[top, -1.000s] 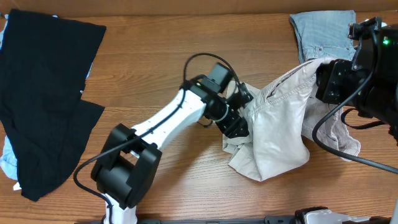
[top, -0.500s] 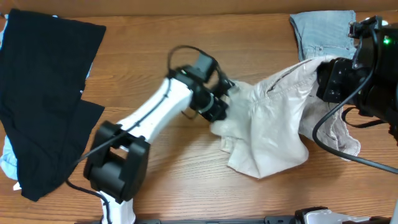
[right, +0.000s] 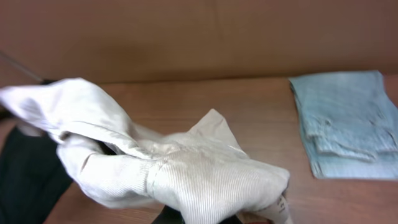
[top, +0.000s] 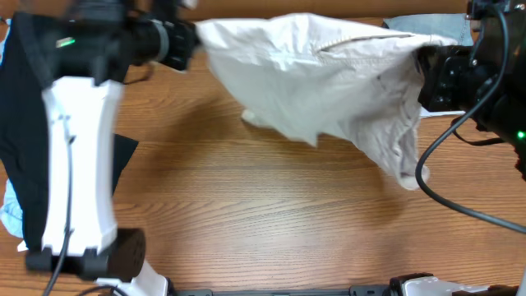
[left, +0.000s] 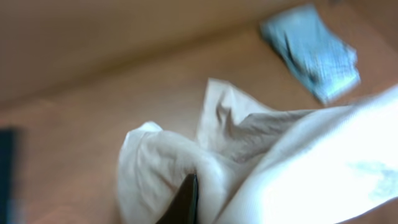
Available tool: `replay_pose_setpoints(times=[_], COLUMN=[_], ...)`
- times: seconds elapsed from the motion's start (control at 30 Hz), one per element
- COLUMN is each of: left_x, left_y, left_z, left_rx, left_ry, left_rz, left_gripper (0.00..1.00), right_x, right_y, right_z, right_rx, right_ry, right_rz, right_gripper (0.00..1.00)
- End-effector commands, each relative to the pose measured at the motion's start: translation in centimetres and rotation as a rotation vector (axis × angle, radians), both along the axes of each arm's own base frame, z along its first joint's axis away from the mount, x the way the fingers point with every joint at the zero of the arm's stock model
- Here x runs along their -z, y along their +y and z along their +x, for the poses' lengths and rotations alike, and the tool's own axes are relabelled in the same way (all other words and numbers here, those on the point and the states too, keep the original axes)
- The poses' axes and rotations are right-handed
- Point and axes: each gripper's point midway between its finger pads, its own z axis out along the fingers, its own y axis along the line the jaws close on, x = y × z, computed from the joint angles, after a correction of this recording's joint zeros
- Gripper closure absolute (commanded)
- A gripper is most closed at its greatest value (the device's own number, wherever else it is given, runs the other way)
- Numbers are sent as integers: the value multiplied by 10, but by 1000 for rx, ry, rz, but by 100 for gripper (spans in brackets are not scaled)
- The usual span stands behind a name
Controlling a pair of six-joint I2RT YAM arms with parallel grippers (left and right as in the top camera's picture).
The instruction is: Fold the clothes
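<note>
- Showing bare wood nearest the arm bases: table (top: 271, 222), front stretch free for laying cloth down.
- Lying flat along the left side, near edge to far: black garment (top: 20, 140), partly under the left arm (top: 78, 164), not gripped.
- Drooping lowest on the near-right side: one loose end of the khaki shorts (top: 329, 82), just beside the right pincer (top: 421, 74); contact with the table cannot be told.
- Spanning left to right above the table: main body of the khaki shorts, lifted and stretched, long axis running across the table from one pincer to the other.
- Clamped on the left end, at the far-left corner: left pincer (top: 187, 41), closed on bunched khaki fabric; wrist view blurred, cloth wrapped over one dark finger (left: 186, 199).
- Clamped on the right end: right pincer, closed on khaki fabric, fingers buried under the cloth in its own wrist view.
- Judged for the coming move: cloth lies rightward of the left pincer and leftward of the right, neither arm nearer; lowering both together toward the bare near wood should keep the span spread, the drooping right end likely landing first and bunching.
- Resting farthest, at the far-right: denim shorts (right: 345, 124), folded, beyond the khaki and largely hidden by it overhead, near the right pincer, well apart from the left.
</note>
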Motion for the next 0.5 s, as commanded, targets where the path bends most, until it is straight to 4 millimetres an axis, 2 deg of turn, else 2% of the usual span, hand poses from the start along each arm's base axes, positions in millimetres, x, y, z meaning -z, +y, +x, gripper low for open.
replay_pose_setpoints(times=[0.0, 0.13, 0.27, 0.4, 0.47], left_x=[-75, -123, -156, -171, -171], left_y=[33, 67, 86, 96, 97], left_z=[-39, -85, -131, -164, -167], left_rx=[-95, -225, -338, -411, -415], left_ry=[-187, -315, -429, -488, -489], left_rz=[14, 64, 120, 153, 155], left_gripper=[96, 96, 96, 96, 96], right_x=[-42, -53, -56, -40, -33], right_y=[11, 20, 30, 29, 30], right_z=[-21, -46, -75, -89, -82], right_rx=[-94, -158, -251, -263, -265], right_ry=[-139, -154, -146, -76, -47], right_rz=[33, 68, 87, 70, 70], right_gripper=[96, 96, 96, 96, 96])
